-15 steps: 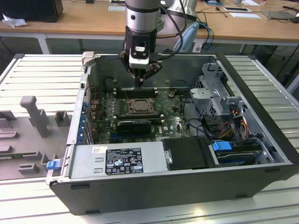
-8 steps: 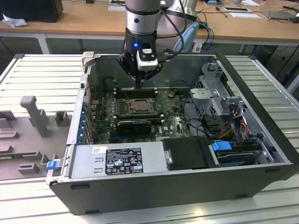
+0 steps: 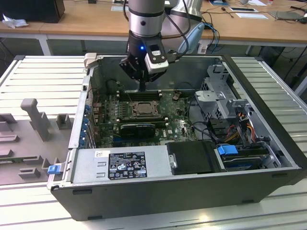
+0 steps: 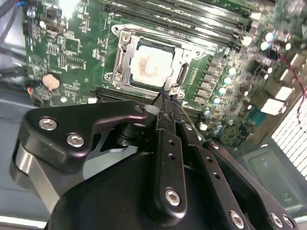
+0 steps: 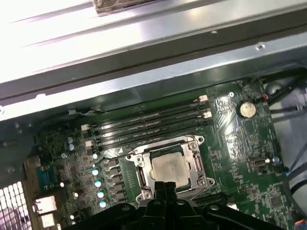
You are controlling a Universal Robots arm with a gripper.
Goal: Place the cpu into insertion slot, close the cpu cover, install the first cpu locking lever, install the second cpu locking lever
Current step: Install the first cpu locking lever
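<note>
While jaws stand together, clamping nothing, gripper (image 3: 142, 89) hangs upper-centre of frame in exterior view. cpu (image 4: 151, 64) seated flat in insertion slot (image 3: 130, 109), just below tip in frame. Contact with slot edge unclear.

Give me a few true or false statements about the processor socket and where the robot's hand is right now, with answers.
1. The cpu lies in the insertion slot. True.
2. The hand grips the cpu. False: its fingers are pressed together at the socket's edge, holding nothing visible, and the cpu sits in the socket.
3. The cpu cover stands upright, swung open. False: it lies flat, framing the cpu through its window.
4. Long black memory slots run alongside the socket. True.
</note>
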